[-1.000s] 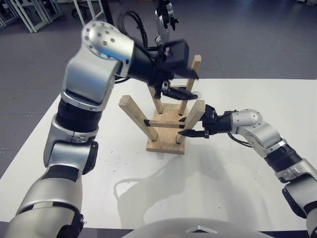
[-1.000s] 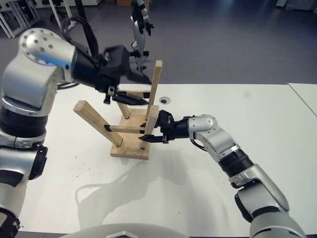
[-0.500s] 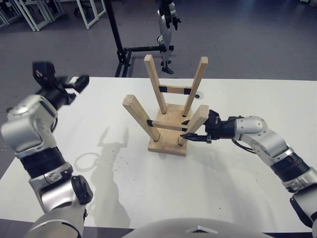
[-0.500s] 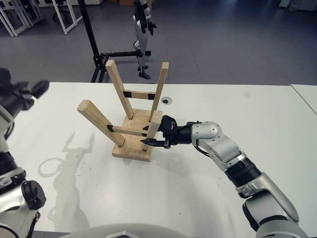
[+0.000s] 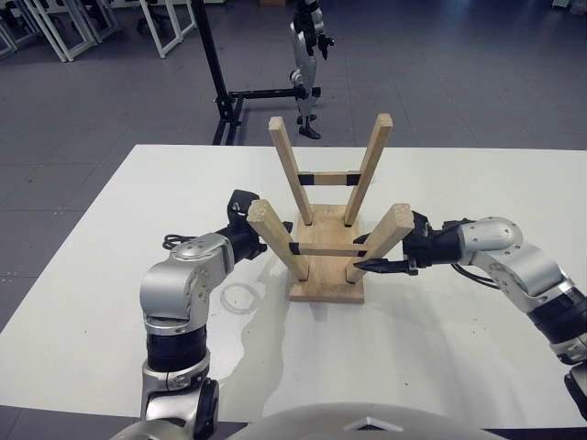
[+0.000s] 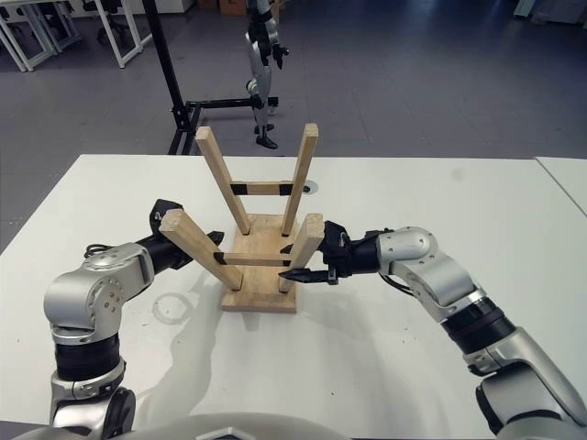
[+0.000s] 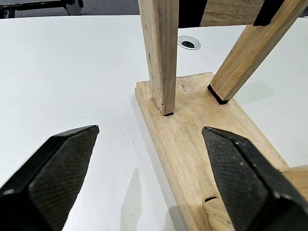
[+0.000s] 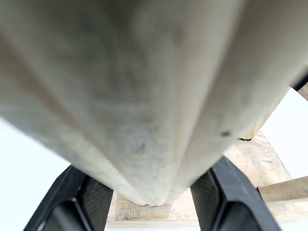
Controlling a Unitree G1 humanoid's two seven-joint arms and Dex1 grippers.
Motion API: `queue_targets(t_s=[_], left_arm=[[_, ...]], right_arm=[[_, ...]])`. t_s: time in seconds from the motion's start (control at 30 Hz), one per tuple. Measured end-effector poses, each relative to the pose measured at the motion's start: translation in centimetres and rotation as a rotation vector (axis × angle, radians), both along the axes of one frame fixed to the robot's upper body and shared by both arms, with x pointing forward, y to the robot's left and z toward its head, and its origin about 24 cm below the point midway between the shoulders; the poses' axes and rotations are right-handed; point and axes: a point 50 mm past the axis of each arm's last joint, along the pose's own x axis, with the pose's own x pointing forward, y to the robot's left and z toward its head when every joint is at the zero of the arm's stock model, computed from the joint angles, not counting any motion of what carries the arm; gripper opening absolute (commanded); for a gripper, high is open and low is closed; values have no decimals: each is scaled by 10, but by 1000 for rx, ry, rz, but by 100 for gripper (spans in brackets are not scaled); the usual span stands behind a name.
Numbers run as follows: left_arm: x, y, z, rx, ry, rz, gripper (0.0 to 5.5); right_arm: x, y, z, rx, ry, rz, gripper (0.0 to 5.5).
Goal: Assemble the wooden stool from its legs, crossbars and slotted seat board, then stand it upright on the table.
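Stool [image 5: 326, 225] assembled but upside down near the middle of my surface [image 5: 459, 367].
I see the pale seat board [image 5: 326, 286] lying flat, four square legs splaying upward; one crossbar [image 5: 330, 178] ties the far legs [image 5: 287, 174], a second crossbar [image 5: 327, 250] ties the near left leg [image 5: 273, 236] to the near right leg [image 5: 383, 240], with black sleeves at the joints.

Four wooden legs [image 5: 291, 170], two crossbars [image 5: 332, 178], one slotted seat board [image 5: 326, 286], one white ring [image 5: 240, 298], one white table [image 5: 110, 238]

I was in a robotics lab: another humanoid [image 5: 306, 46] and a black stand [image 5: 213, 69] stood past the desk's [image 5: 477, 183] far edge.
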Motion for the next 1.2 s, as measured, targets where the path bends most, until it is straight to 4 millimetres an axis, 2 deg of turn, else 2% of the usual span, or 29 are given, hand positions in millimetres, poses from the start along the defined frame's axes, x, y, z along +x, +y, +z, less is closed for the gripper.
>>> queue_targets(t_s=[0.2, 0.47, 0.63, 0.77, 0.83, 0.87, 0.9, 0.97, 1.0, 1.07, 1.13, 1.2], left_arm=[[9, 14, -12, -25, 5, 69, 403], [10, 12, -13, -57, 3, 95, 403], [10, 11, -14, -67, 6, 119, 403], [12, 13, -14, -68, -10, 158, 403], [12, 13, -15, -69, -13, 163, 403], [13, 10, -15, -86, -11, 153, 403], [13, 5, -16, -105, -8, 142, 403], [12, 1, -20, -118, 7, 135, 403], [12, -1, -20, -119, 9, 133, 403], [12, -1, -21, -120, 6, 139, 403], [12, -2, -21, -124, 5, 139, 403], [11, -3, -22, -131, 4, 135, 403]], right_arm=[[-6, 4, -5, 32, -23, -44, 203], [-15, 7, -11, 81, -96, -90, 203], [-6, 13, -16, 143, -144, -116, 203], [12, 16, -14, 122, -160, -121, 203], [21, 14, -13, 84, -176, -143, 264], [26, 6, -29, -61, -154, -177, 280], [27, -9, -54, -194, -60, -240, 297], [34, -17, -56, -222, -37, -286, 341], [38, -19, -52, -213, -45, -306, 355], [56, -17, -25, -166, -131, -338, 394], [65, -18, -6, -129, -184, -356, 436], [69, -30, 6, -140, -210, -400, 436]])
